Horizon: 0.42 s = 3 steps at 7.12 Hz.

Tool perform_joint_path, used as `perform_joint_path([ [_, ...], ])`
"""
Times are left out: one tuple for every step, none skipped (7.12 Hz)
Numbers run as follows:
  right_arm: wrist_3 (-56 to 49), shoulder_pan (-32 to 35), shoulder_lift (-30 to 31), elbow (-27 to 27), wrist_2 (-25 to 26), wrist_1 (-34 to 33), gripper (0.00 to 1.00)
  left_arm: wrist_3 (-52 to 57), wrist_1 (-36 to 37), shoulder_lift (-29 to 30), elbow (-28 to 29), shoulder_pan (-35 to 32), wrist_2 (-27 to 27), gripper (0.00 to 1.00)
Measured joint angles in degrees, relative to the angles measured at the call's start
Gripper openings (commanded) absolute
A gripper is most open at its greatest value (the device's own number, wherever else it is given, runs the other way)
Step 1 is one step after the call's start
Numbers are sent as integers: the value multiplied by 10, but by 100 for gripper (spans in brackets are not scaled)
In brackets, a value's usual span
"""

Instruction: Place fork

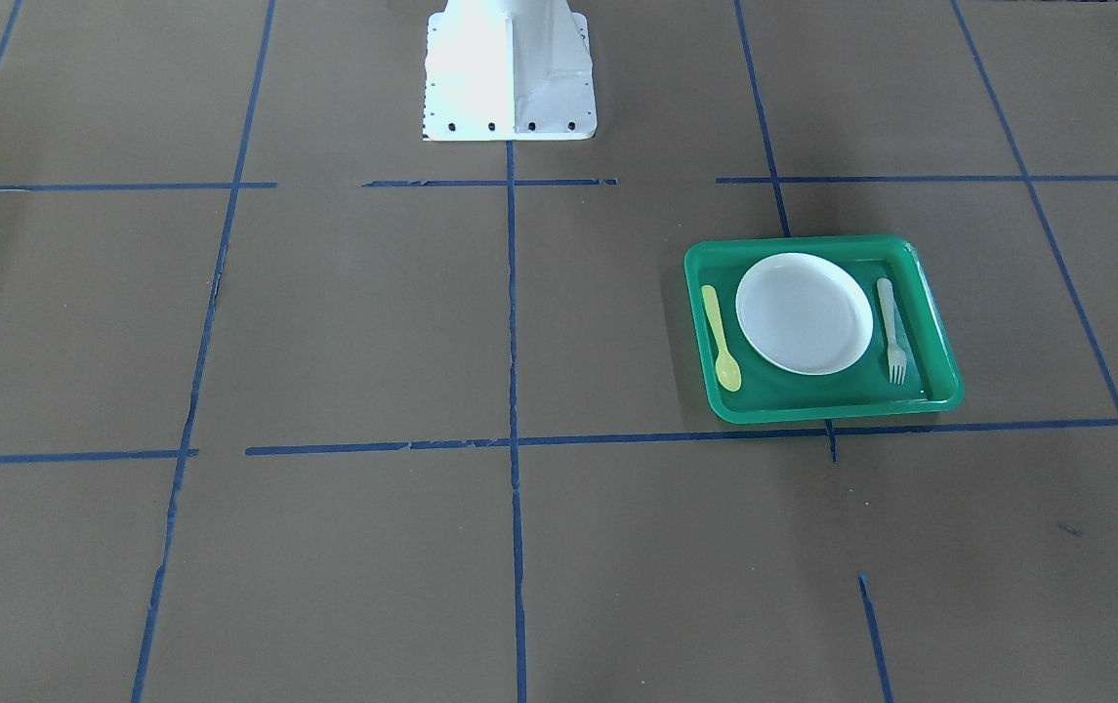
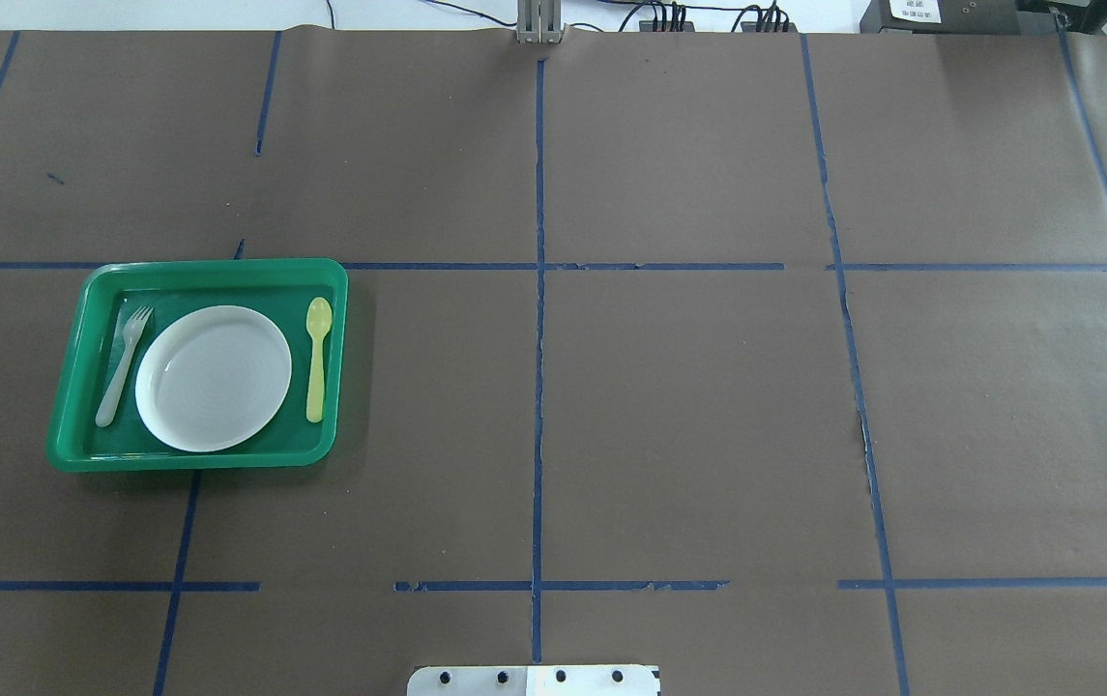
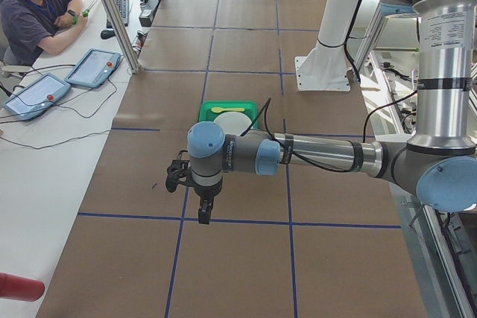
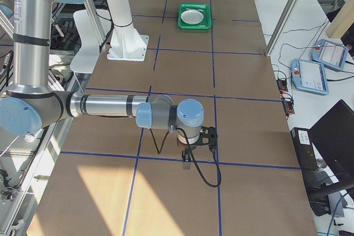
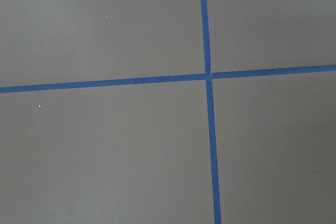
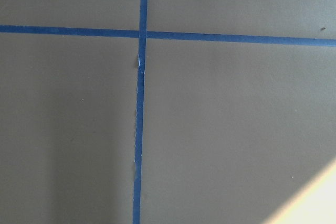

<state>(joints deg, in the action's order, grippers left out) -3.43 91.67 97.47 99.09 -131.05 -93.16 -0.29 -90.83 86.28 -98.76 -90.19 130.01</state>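
Lying in tray point(image 2: 215, 267) — fork point(image 2: 121, 367) — far from left gripper point(image 3: 203, 216), right gripper point(image 4: 187, 163)

the left arm point(image 3: 320, 156) and right arm point(image 4: 105, 105) are silver tubes with grey joints and light-blue caps. black cables run to the dark left end effector point(image 3: 203, 212) and right end effector point(image 4: 187, 161). the white base point(image 1: 510, 78) carries dark bolt holes.

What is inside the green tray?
The green tray holds a white plate in the middle, the fork and a yellow spoon on either side. The floor under the plate is covered.
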Motion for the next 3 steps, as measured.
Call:
perform_joint_path([
  [0,0,0,0,0,0,100,0,0,2,0,0,1,100],
  [0,0,0,0,0,0,100,0,0,2,0,0,2,100],
  [0,0,0,0,0,0,100,0,0,3,-1,0,2,100],
])
